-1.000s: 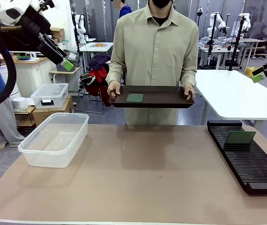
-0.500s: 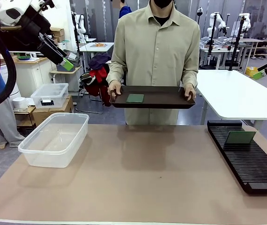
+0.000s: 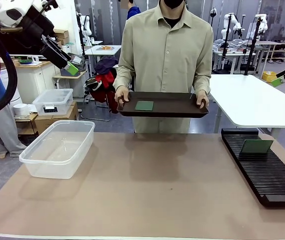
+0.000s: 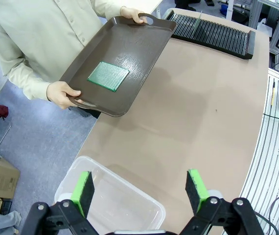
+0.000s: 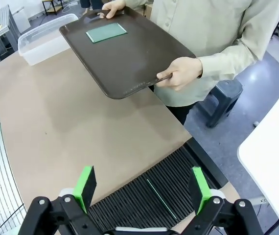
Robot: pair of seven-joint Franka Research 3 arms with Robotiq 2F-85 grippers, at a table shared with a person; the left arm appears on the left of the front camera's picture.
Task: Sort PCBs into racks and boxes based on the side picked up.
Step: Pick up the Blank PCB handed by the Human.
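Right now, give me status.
Left gripper open, right gripper open, both empty. One PCB flat on held tray; second PCB standing in rack. No obstruction seen.

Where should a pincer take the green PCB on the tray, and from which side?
Probably its two opposite long edges, coming down from above: the PCB lies flat and thin on the tray, all edges free, toward the robot's left end.
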